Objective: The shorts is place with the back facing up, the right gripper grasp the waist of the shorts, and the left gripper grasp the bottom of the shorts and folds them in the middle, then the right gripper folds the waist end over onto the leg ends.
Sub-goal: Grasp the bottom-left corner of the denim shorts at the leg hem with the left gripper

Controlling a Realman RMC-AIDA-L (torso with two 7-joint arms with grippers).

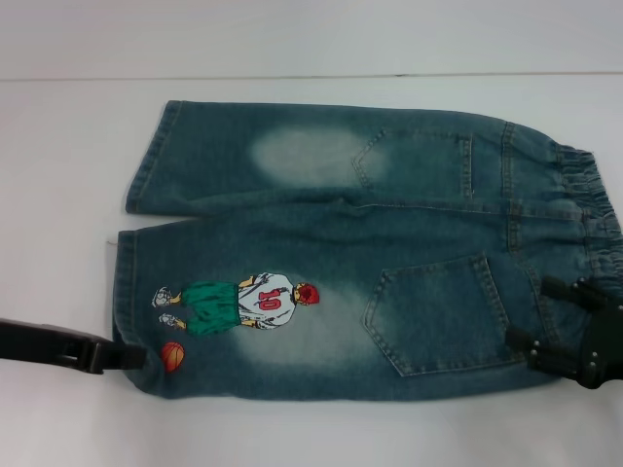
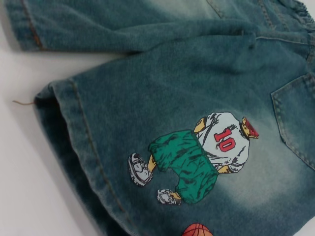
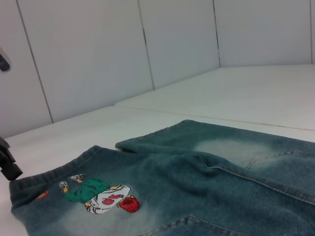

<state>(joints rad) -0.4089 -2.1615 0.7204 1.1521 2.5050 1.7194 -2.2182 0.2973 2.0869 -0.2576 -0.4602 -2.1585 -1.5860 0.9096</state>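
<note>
Blue denim shorts (image 1: 389, 243) lie flat on the white table, back pockets up. The elastic waist (image 1: 596, 209) points right and the leg ends (image 1: 125, 282) point left. A printed basketball player (image 1: 243, 302) marks the near leg, also seen in the left wrist view (image 2: 206, 152). My left gripper (image 1: 131, 357) reaches in low from the left, its tip at the near leg's hem beside a small printed ball (image 1: 172, 356). My right gripper (image 1: 529, 313) sits open over the near end of the waist, with one finger (image 1: 560, 290) nearer the waistband and the other nearer the near edge.
The white table (image 1: 292, 428) runs on all around the shorts. A pale panelled wall (image 3: 98, 59) stands beyond it. A loose thread (image 2: 22, 103) sticks out at the near leg's hem. The far leg lies flat and slightly apart from the near one.
</note>
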